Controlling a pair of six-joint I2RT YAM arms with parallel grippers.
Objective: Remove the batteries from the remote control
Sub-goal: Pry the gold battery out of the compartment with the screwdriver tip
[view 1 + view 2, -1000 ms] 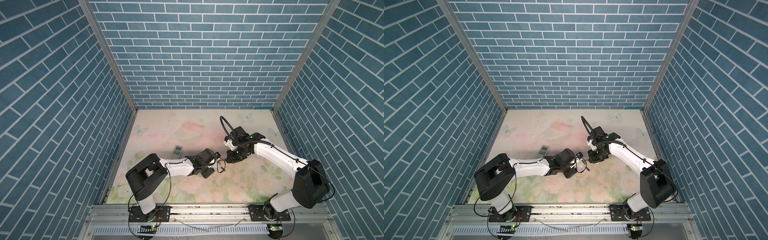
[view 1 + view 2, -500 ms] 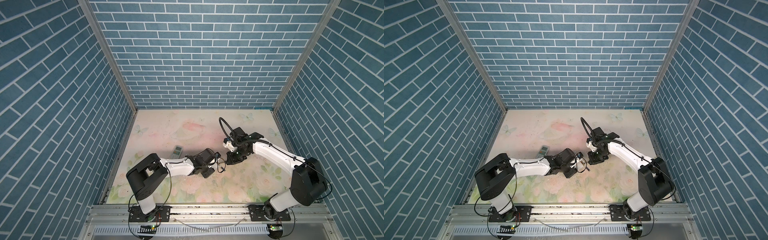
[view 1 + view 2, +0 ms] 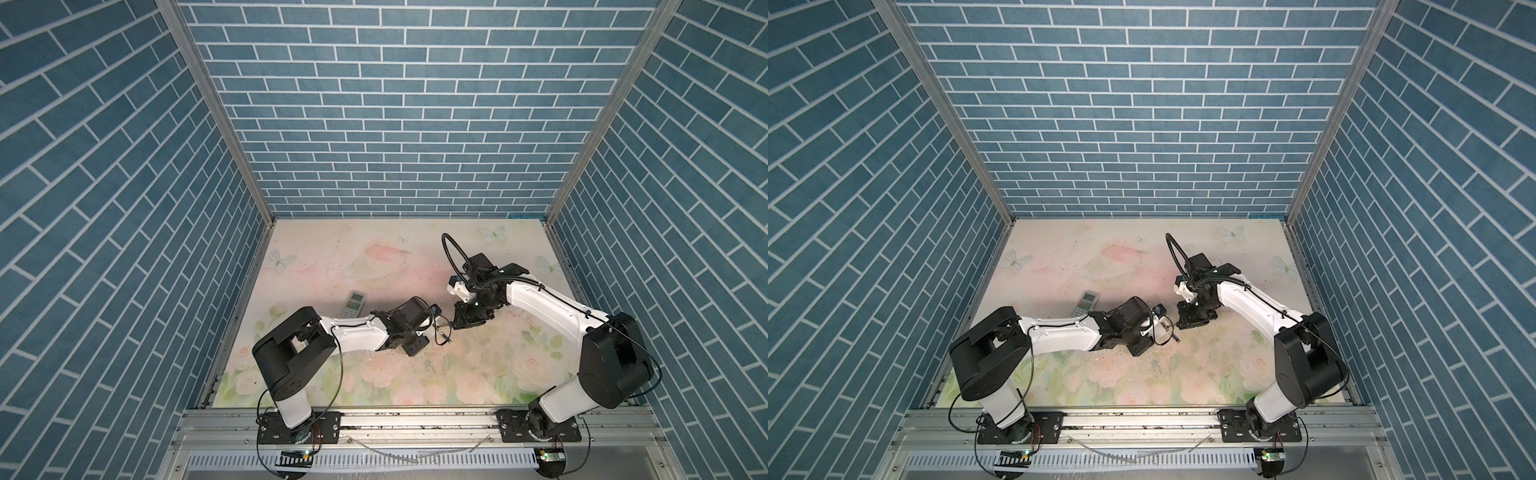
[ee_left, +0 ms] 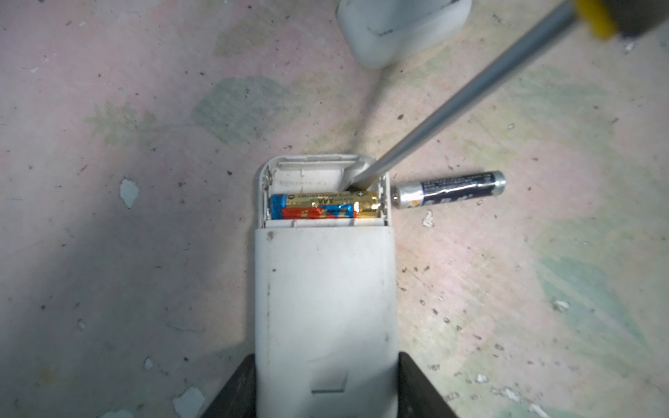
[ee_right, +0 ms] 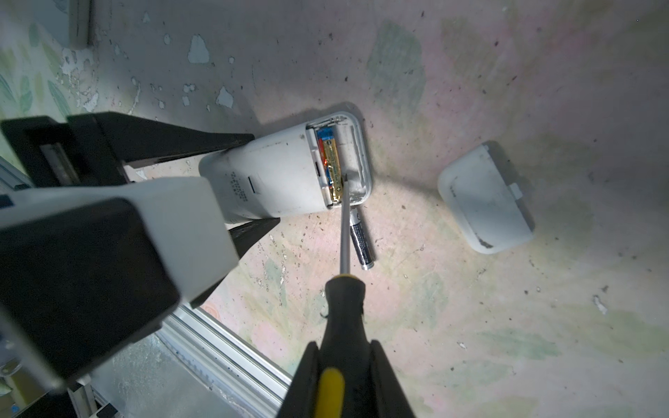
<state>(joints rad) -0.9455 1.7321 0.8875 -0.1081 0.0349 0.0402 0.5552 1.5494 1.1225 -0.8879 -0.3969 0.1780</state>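
My left gripper (image 4: 325, 358) is shut on the sides of a white remote control (image 4: 324, 300) that lies back-up on the table. Its battery compartment is uncovered. One gold, blue and red battery (image 4: 325, 206) sits in the inner slot, and the outer slot is bare. A black battery (image 4: 449, 189) lies loose on the table beside the remote's end (image 5: 360, 242). My right gripper (image 5: 344, 343) is shut on a black-and-yellow screwdriver (image 5: 344, 300). The screwdriver's shaft (image 4: 452, 105) slants down, with the tip in the compartment against the gold battery (image 5: 335, 163).
The white cover plate (image 5: 485, 199) lies on the table just past the remote's open end (image 4: 398, 29). A second remote with a screen (image 3: 353, 303) lies behind the left arm (image 3: 1086, 303). Both arms meet at the table's middle, and the aluminium rail (image 5: 224, 343) runs near.
The right arm has edged slightly to the right with the screwdriver. The left arm and both grips look unchanged.
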